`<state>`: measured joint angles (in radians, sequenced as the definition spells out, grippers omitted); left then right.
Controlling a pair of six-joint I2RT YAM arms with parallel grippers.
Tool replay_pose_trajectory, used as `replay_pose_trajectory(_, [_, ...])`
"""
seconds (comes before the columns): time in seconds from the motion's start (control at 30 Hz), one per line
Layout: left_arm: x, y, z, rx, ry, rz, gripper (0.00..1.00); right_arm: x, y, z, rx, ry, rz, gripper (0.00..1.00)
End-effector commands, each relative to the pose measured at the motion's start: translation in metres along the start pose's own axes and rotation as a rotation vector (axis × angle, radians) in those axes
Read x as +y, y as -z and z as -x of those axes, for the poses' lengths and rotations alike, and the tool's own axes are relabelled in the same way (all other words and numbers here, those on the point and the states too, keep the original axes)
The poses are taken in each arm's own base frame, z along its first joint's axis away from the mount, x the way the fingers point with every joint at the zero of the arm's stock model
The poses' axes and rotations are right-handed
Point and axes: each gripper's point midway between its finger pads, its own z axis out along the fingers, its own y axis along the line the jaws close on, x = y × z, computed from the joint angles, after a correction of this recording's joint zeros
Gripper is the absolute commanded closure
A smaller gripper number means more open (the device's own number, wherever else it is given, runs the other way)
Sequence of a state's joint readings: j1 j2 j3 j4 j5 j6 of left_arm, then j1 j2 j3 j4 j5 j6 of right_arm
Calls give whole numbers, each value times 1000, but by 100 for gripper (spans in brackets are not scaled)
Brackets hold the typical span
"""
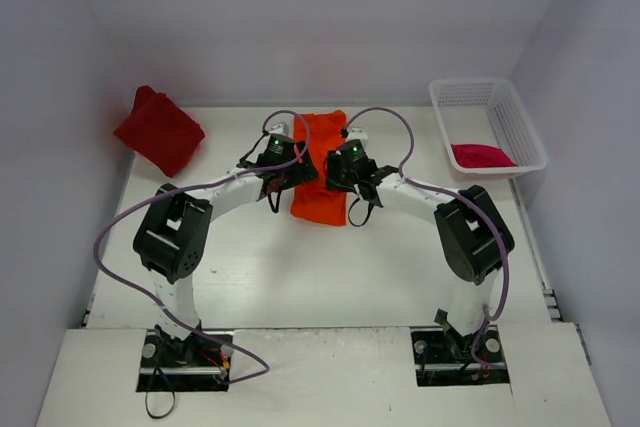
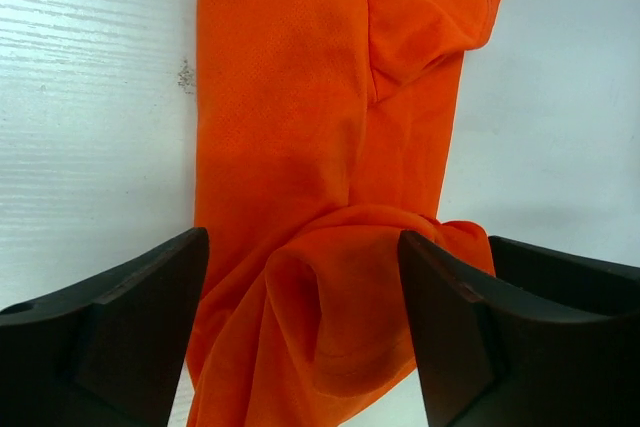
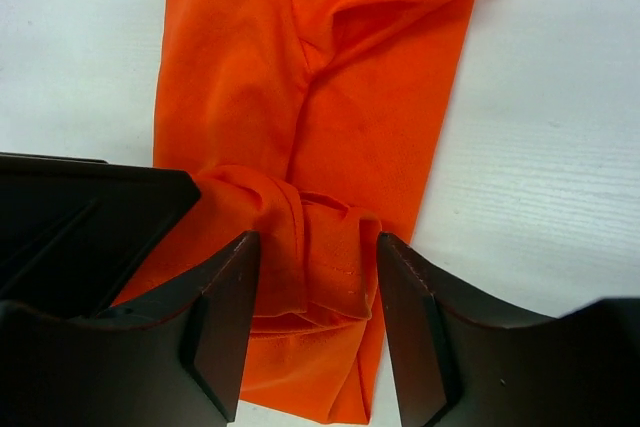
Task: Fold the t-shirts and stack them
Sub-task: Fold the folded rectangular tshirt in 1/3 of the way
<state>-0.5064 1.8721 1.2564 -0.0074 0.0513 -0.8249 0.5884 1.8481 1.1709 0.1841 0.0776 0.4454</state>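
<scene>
My L gripper (image 2: 302, 237) & R gripper (image 3: 317, 239) are both open astride the orange t-shirt (image 1: 322, 202), a half-folded strip mid-tabletop (image 1: 300, 277); dark red t-shirt (image 1: 160, 134) sits far left, pink t-shirt (image 1: 482, 155) in the basket (image 1: 515, 122), nothing stacked yet.

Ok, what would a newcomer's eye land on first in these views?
The bright orange t-shirt, a long folded strip in the middle, with the left gripper and right gripper astride a bunched fold of it, jaws apart. Then the dark red t-shirt at the far left and the crimson-pink t-shirt in the white mesh basket, far right.
</scene>
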Motion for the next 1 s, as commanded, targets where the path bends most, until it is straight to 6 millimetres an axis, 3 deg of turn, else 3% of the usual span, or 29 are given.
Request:
replay_pose_trajectory(0.0, [-30,11,43,-117,6,-81,28,15,7,46,-131,-9,45,52])
replay_pose_trajectory(0.07, [-31,13,44,-118,6,-85,23,14,8,49,-140,-5,44,51])
replay_pose_trajectory(0.27, [-34,26,50,-144,3,-95,22,21,22,64,-178,-5,73,50])
replay_pose_trajectory(0.47, [-33,53,54,-178,17,-101,22,31,58,72,-210,-41,140,49])
replay_pose_trajectory(0.6, [-30,68,60,-210,18,-87,22,28,75,67,-213,-47,145,49])
replay_pose_trajectory(0.77, [-30,84,61,-222,31,-91,21,30,90,47,-187,-27,151,48])
replay_pose_trajectory(0.97, [-21,89,53,-222,48,-81,22,37,83,-4,-102,-1,129,48])
